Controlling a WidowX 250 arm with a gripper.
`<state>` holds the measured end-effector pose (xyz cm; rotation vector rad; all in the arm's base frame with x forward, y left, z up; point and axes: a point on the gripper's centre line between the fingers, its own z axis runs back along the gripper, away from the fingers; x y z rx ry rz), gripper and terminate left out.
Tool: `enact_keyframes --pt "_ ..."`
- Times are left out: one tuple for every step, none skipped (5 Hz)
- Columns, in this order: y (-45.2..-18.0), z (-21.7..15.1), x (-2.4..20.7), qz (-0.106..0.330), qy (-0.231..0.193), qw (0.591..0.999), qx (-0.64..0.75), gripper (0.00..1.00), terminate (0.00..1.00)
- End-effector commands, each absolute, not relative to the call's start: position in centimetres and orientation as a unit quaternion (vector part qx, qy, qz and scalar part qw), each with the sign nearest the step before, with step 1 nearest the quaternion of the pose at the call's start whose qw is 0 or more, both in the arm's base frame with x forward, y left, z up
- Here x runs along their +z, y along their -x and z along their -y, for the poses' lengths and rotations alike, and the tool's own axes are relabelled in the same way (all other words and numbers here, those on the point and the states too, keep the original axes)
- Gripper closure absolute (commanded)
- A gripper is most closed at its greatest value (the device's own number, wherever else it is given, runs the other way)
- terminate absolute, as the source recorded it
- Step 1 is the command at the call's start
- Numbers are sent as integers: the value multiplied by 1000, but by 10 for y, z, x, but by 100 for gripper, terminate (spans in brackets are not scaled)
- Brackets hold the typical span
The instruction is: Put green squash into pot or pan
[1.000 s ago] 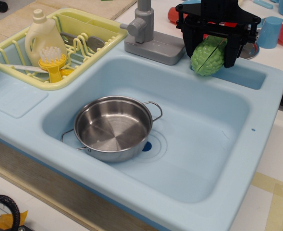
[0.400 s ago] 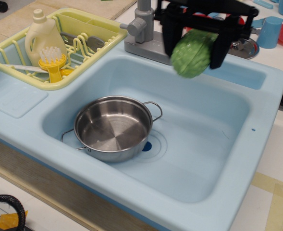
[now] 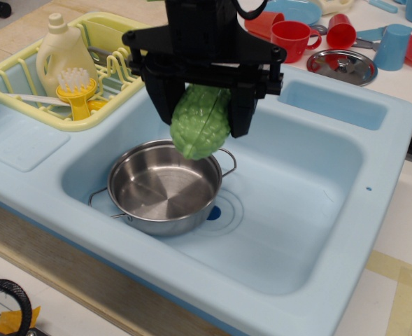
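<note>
My black gripper (image 3: 200, 117) is shut on the green squash (image 3: 200, 124), a light green bumpy oval toy. It holds the squash in the air above the far right rim of the steel pot (image 3: 162, 187). The pot is round, shallow and shiny, with two wire loop handles, and it stands empty on the floor of the blue sink (image 3: 310, 210) at the left. The squash hangs clear of the pot and does not touch it.
A yellow dish rack (image 3: 24, 77) with a bottle (image 3: 60, 52) and a brush (image 3: 78, 87) stands at the back left. Red cups (image 3: 293, 35), a blue cup (image 3: 391, 45) and a small steel lid (image 3: 342, 64) lie behind the sink. The faucet is hidden behind my arm.
My gripper has carried the squash from the back right corner of the sink to the left and forward, and it now hangs over the pot's far rim. The pot has not moved.
</note>
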<state>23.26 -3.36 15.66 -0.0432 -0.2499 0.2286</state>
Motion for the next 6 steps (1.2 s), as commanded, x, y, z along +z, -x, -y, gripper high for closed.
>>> enact_keyframes --pt "-237 7 157 132 28 984 114 100 0" --pt "-236 -1 152 106 44 988 102 0 0" --pt "-236 -1 152 106 44 988 102 0 0" --pt "-236 -1 152 106 44 988 102 0 0" --pt "-236 -1 152 106 44 988 102 0 0" --pt "-236 -1 152 106 44 988 102 0 100"
